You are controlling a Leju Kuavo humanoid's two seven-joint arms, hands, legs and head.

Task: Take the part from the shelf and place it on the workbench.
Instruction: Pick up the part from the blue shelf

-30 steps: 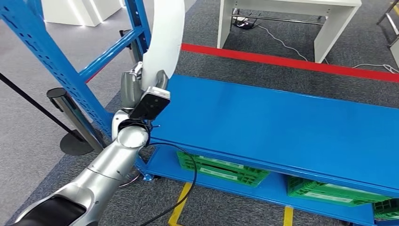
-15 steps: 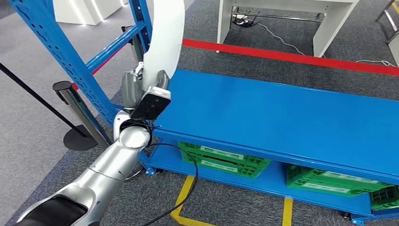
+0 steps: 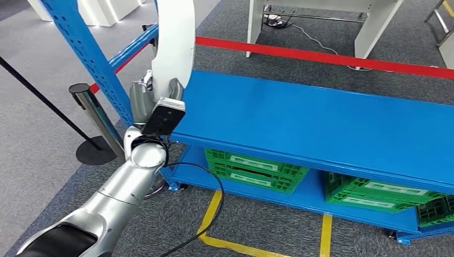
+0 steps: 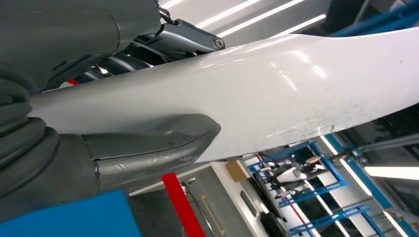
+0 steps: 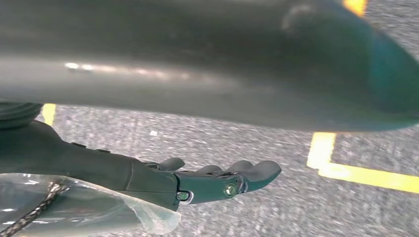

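Between a second ago and now the whole view has swung, so the blue workbench (image 3: 321, 123) sits higher and further left in the head view, while the left hand (image 3: 152, 99) keeps the same grip on the white part (image 3: 174, 43). That part is a long, curved white panel, held upright just off the bench's corner at about nine o'clock, its top running out of the picture at twelve. Up close, the thick grey thumb (image 4: 153, 145) presses one face and the darker fingers (image 4: 183, 39) wrap the other. The right hand (image 5: 217, 180) hangs over grey carpet with yellow floor tape (image 5: 346, 168), fingers loosely apart and holding nothing. Green crates (image 3: 254, 168) sit on the bench's lower shelf. A blue rack upright (image 3: 88, 56) stands at ten o'clock.
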